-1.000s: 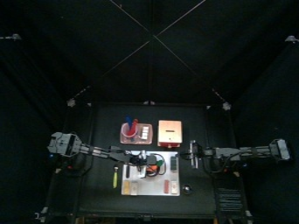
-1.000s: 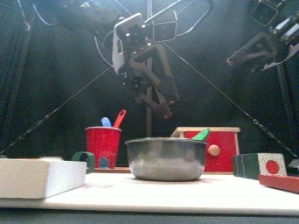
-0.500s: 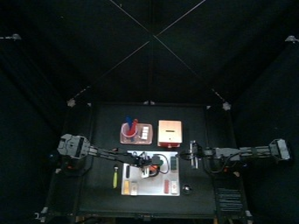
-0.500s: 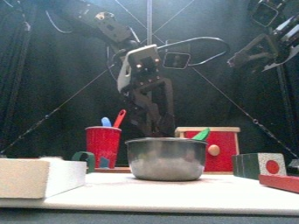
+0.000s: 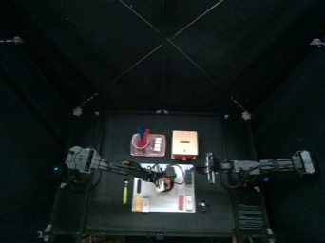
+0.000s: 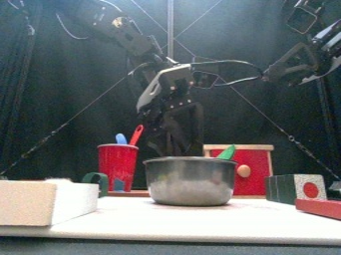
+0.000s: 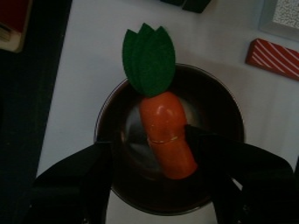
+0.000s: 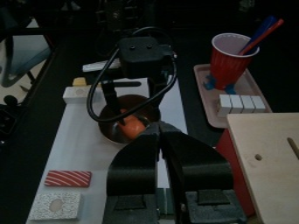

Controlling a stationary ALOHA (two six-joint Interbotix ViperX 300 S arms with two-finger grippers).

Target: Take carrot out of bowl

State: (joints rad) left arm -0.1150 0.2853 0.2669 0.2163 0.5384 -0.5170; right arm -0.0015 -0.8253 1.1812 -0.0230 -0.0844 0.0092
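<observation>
**Now the left claw is down inside the bowl, astride the carrot**

Over the past second the left arm has dropped from well above the counter until its left claw point(image 6: 170, 139) sinks behind the rim of the small round steel bowl with the dark rim point(image 6: 189, 180). That puts the task at the grasp itself: the approach looks finished, the lift not yet begun.

In the left wrist view the jaws stand wide apart, one on each side of the short orange carrot with flat green felt leaves point(image 7: 167, 133), and I cannot see either jaw pressing on it; it holds nothing so far. The carrot leans tilted in the bowl, leaves reaching over the rim. The bowl sits on a white rectangular mat point(image 5: 185, 180) near the counter's front edge, about midway along it.

The right arm has not moved: it hangs high toward the counter's right edge, its right claw point(image 8: 162, 136) with jaws pressed together and empty.

No brand or writing is readable. The red plastic cup point(image 6: 118, 163) is plain, and the small red-and-white striped block point(image 7: 274, 59) carries only stripes.
</observation>
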